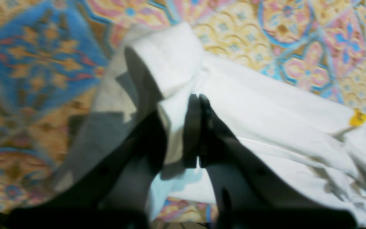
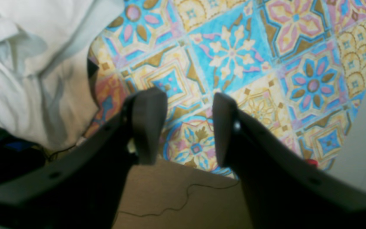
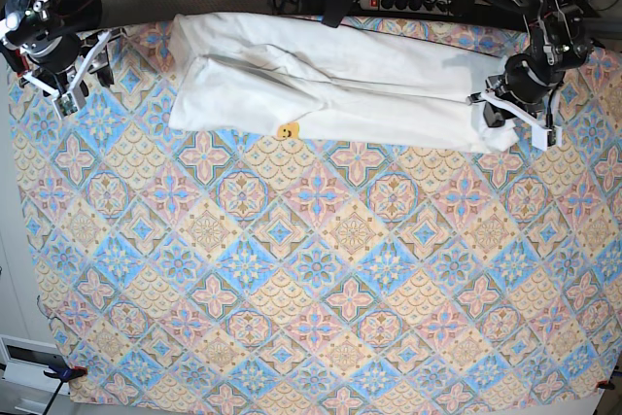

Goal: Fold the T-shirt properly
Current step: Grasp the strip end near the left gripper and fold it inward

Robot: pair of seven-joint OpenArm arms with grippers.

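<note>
Lying folded along the tabletop's (image 3: 321, 269) far edge, the T-shirt (image 3: 321, 94) shows white. The left gripper (image 1: 198, 98) pinches its right end, jaws closed (cloth bunched). The right gripper (image 2: 189, 127) hangs far left, jaws apart, empty.

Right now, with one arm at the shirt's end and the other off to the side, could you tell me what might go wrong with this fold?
1. The left pincer looks shut on an end of the T-shirt; with so small a grip, the cloth could slip out during a pull.
2. The right pincer is open over the patterned tablecloth, clear of the shirt, so a one-sided pull could drag the long strip askew.
</note>
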